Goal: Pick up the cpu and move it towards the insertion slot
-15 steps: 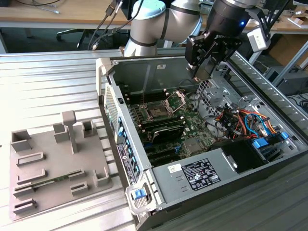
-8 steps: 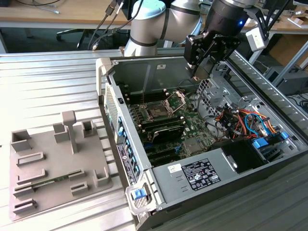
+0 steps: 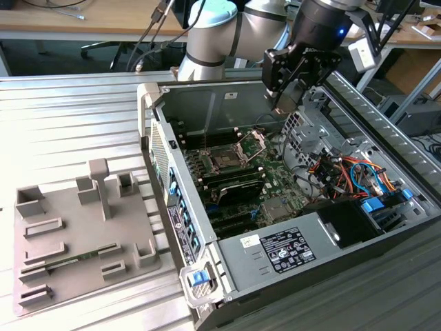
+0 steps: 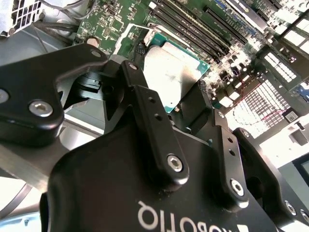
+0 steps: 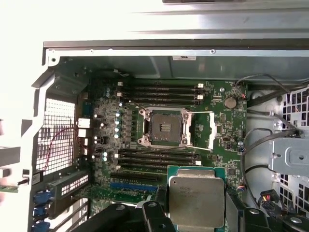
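Observation:
The cpu (image 5: 195,198), a flat square chip with a pale silver top, is pinched by its edges in my gripper (image 5: 196,212), which is shut on it. In the second wrist view the cpu (image 4: 170,67) shows between the black fingers (image 4: 145,104). It hangs in the air over the green motherboard (image 5: 227,145), apart from it. The insertion slot (image 5: 164,126), a square socket with a dark centre and a silver frame, lies a short way off from the chip with its metal plate (image 3: 252,143) hinged up. In the exterior view my gripper (image 3: 282,105) hovers above the case's far side, to the right of the insertion slot (image 3: 224,163).
The open computer case (image 3: 207,227) has tall metal walls all round. Cables (image 3: 344,172) and a drive cage (image 3: 306,127) crowd its right side. Long black RAM slots (image 5: 159,89) flank the socket. A grey tray (image 3: 69,221) with a green memory stick (image 3: 69,261) sits on the exterior view's left.

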Tool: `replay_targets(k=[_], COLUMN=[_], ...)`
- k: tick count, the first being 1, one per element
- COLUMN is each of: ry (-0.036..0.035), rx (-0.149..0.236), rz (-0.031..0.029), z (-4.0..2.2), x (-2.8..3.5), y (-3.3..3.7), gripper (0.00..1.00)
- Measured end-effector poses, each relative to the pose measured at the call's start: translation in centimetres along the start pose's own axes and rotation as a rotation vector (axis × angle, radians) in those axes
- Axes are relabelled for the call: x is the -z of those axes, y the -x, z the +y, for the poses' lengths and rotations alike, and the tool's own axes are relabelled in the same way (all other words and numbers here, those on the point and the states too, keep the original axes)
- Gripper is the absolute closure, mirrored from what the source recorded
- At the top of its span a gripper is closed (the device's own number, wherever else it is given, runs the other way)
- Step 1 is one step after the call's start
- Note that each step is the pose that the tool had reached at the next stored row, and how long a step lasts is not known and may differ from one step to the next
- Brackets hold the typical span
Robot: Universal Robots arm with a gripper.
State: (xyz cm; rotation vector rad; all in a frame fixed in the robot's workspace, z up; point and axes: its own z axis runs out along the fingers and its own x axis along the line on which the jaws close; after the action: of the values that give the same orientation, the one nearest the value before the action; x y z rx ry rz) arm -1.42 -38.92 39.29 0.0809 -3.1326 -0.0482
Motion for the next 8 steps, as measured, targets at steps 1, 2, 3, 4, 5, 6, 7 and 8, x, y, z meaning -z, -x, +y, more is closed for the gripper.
replay_targets(k=[1, 2, 3, 4, 5, 6, 7, 8], ry=[0.0000, -0.0001, -0.0001, -0.0001, 0.0000, -0.0001, 0.0000, -0.0001], rx=[0.000, 0.000, 0.000, 0.000, 0.000, 0.000, 0.000, 0.000], rz=[0.0000, 0.0000, 0.0000, 0.0000, 0.0000, 0.0001, 0.0000, 0.0001], z=[0.08, 0.13, 0.20, 0.27, 0.31, 0.35, 0.37, 0.39], x=[-0.02, -0.03, -0.05, -0.06, -0.07, -0.07, -0.07, -0.07], y=[0.00, 0.01, 0.01, 0.01, 0.02, 0.02, 0.02, 0.02], gripper=[0.45, 0.45, 0.45, 0.45, 0.45, 0.45, 0.45, 0.45])
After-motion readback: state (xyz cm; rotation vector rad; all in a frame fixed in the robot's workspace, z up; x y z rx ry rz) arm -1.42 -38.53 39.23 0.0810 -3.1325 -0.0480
